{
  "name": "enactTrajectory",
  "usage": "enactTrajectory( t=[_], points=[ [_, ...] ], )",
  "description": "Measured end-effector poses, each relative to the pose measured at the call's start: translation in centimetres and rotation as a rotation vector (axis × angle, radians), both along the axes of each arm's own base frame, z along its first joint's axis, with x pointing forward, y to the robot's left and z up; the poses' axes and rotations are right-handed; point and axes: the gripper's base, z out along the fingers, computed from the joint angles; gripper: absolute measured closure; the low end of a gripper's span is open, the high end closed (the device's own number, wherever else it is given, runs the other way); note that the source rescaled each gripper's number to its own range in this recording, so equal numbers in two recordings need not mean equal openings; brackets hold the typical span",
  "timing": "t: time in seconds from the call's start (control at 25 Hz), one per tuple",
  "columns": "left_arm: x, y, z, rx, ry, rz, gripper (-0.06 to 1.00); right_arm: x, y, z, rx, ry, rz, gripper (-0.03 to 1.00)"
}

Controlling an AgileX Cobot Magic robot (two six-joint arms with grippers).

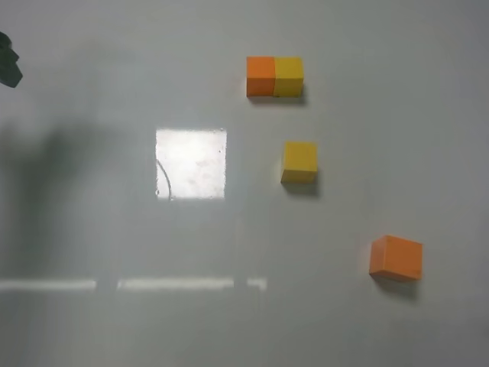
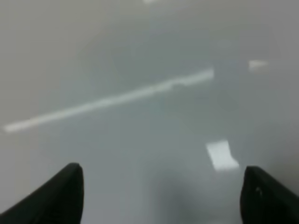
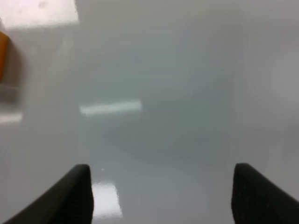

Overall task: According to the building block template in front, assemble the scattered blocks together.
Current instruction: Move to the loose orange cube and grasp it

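Exterior high: orange cube (image 1: 396, 258), farthest from template (image 1: 274, 76), sits skewed, risking a crooked join; left pincer (image 2: 161, 196) and right pincer (image 3: 161, 193) gape empty.

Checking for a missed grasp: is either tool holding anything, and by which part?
Nothing is held. The left tool and the right tool are both open, with nothing between their jaws.

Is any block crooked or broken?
Nothing looks broken or spilled. The loose orange cube sits twisted at an angle, at the lower right of the high view, apart from the yellow cube. The yellow cube and the joined template bar sit nearly square.
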Motion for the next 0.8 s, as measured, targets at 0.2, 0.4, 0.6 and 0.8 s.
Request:
enactTrajectory(
  t=[0.2,0.4,0.6,0.8],
  points=[
    [-5.8,3.5,0.4,-0.106,-0.09,0.135,0.14,0.0,0.0,0.0,0.0,0.0,0.0,0.38],
    [-10.3,4.0,-0.3,-0.202,-0.156,0.192,0.16,0.0,0.0,0.0,0.0,0.0,0.0,0.38],
    [-14.4,3.8,-2.2,-0.269,-0.188,0.213,0.18,0.0,0.0,0.0,0.0,0.0,0.0,0.38],
    [-18.8,3.1,-5.5,-0.342,-0.2,0.212,0.18,0.0,0.0,0.0,0.0,0.0,0.0,0.38]
  ],
)
